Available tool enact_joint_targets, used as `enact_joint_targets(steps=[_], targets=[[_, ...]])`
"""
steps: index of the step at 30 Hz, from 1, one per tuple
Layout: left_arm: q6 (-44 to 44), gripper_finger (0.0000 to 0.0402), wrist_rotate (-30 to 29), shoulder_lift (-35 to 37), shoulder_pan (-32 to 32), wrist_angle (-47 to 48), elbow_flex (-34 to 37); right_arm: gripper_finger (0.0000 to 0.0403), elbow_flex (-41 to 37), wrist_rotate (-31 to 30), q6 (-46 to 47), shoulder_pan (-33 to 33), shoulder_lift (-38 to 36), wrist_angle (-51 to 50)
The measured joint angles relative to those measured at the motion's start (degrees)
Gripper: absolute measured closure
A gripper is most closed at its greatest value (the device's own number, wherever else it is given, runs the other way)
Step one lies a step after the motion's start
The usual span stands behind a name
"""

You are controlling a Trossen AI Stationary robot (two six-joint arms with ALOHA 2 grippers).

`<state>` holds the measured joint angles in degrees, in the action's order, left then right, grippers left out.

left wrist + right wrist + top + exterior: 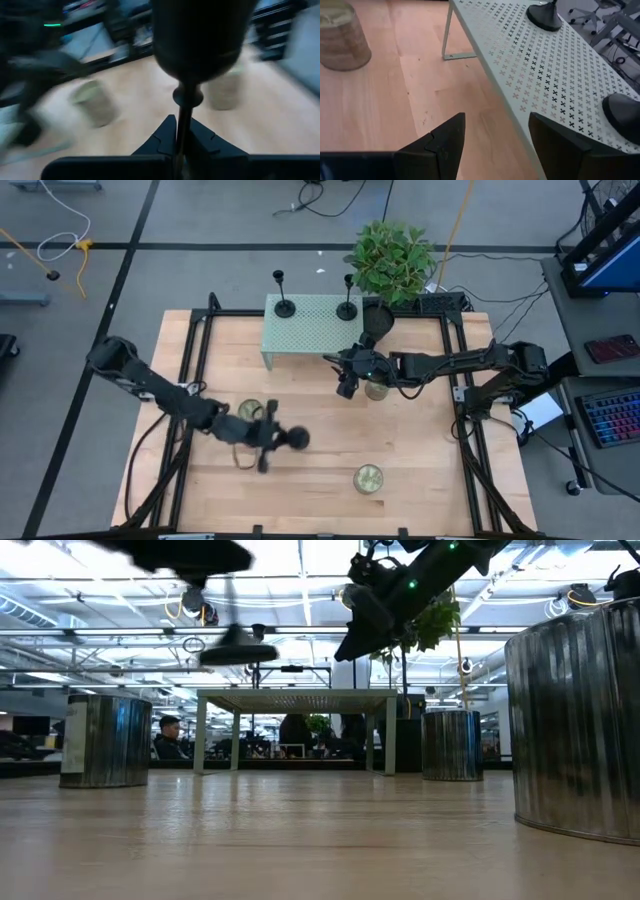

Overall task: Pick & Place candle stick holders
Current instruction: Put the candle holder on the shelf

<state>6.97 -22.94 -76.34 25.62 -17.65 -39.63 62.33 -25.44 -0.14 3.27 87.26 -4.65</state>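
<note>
Now the left gripper, lower left of the high view, clamps 1 holder's stem; the right gripper gapes empty beside the shelf.

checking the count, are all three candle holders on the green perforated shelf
No, only two candle stick holders stand on the shelf; the left gripper holds the third.

We saw two black candle stick holders upright on the shelf; a third was held tilted above the table.
</note>
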Motion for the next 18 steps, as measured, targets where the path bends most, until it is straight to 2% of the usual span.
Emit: enact_joint_targets(steps=[3, 5, 9, 12, 18], targets=[[-4.46, 0.0390, -3.90, 0.00, -4.82, 10.16, -7.00, 0.0188, 0.00, -0.03, -0.34, 0.00, -0.69, -3.42], [-7.23, 0.0388, -4.66, 0.00, -8.05, 13.16, -10.36, 0.0188, -0.04, -1.00, 0.27, 0.00, -1.98, -7.92], [-4.00, 0.0383, -3.95, 0.00, -14.97, 13.38, -14.75, 0.0188, -0.11, -7.22, 5.55, 0.00, -4.85, -19.23], [-3.07, 0.0390, -1.48, -1.13, -21.51, 12.81, -17.61, 0.0188, -0.63, -9.38, 10.53, 0.04, -7.12, -23.74], [-5.54, 0.0386, 5.20, -4.63, -34.28, 7.86, -19.45, 0.0188, -7.04, -8.99, 11.76, 0.00, -11.10, -18.17]])
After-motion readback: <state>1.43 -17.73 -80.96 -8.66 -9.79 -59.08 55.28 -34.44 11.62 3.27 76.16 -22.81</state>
